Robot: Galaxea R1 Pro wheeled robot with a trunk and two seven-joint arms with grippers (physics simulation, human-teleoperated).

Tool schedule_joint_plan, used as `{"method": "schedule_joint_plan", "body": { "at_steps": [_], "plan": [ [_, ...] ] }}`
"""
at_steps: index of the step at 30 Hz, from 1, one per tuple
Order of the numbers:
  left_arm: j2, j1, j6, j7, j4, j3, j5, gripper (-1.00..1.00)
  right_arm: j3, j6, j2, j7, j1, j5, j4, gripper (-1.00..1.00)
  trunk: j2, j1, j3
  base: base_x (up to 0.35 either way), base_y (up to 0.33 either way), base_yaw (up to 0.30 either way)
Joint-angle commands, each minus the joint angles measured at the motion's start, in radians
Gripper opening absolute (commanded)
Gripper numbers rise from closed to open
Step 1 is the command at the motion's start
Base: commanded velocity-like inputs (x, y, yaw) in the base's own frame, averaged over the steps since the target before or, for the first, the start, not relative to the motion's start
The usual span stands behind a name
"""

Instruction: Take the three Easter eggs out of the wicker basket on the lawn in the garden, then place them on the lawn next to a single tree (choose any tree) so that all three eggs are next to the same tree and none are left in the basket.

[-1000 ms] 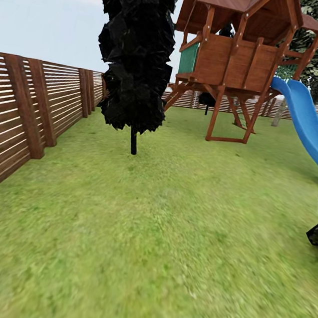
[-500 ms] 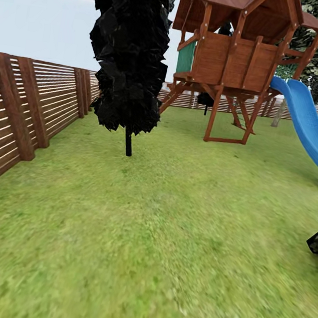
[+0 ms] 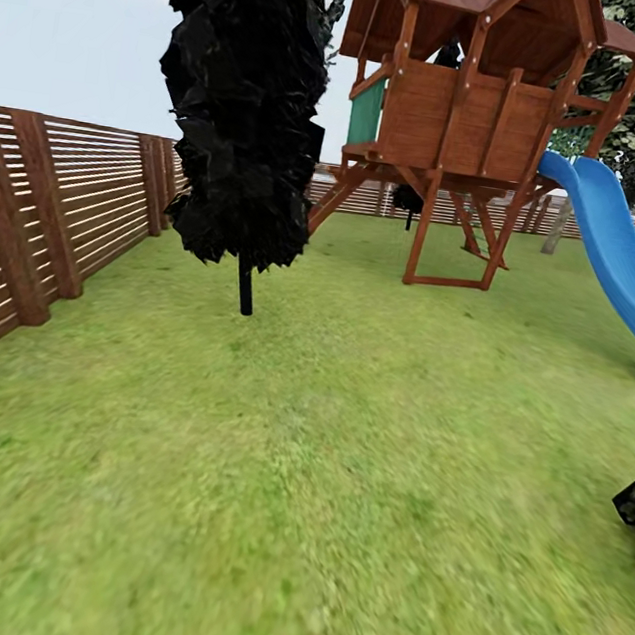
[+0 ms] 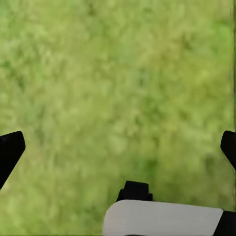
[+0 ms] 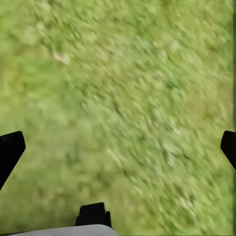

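Open lawn [image 3: 355,484] runs between fence [image 3: 39,218] and playset [image 3: 465,126]; left gripper [image 4: 118,147] and right gripper [image 5: 118,147] both spread, empty.

A dark cypress [image 3: 244,105] stands near the slat fence [image 3: 40,208]. Behind it rises a wooden playset [image 3: 468,107] with a blue slide [image 3: 619,259].

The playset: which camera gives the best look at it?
The head view: the wooden playset stands whole across the lawn, its blue slide beside it. Both wrist views look down at grass between open fingertips.
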Motion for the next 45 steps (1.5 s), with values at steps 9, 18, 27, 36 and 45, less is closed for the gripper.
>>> {"method": "schedule_joint_plan", "body": {
  "at_steps": [9,18,27,36,45],
  "plan": [
    [0.001,0.000,-0.003,0.003,0.001,0.000,0.000,1.00,0.008,-0.004,0.001,-0.004,-0.001,-0.004,0.000,1.00,0.000,0.000,-0.001,0.313,-0.139,0.000],
    [-0.001,0.000,-0.003,0.003,0.002,-0.001,0.000,1.00,0.009,-0.005,0.001,-0.004,-0.001,-0.004,-0.001,1.00,0.000,0.000,-0.001,0.322,-0.117,0.000],
    [-0.002,0.000,-0.003,0.003,0.002,-0.001,-0.001,1.00,0.009,-0.005,0.001,-0.004,-0.001,-0.004,-0.006,1.00,0.000,0.000,-0.001,0.323,-0.115,0.000],
    [-0.003,0.000,-0.003,0.003,0.003,-0.001,0.000,1.00,0.010,-0.005,0.001,-0.004,0.000,-0.002,-0.009,1.00,0.000,0.000,-0.001,0.323,-0.112,-0.062],
    [-0.004,0.000,-0.003,0.003,0.003,-0.001,-0.001,1.00,0.012,-0.005,0.002,-0.004,-0.001,-0.001,-0.009,1.00,0.000,0.000,-0.001,0.323,-0.112,-0.018]
  ]
}}
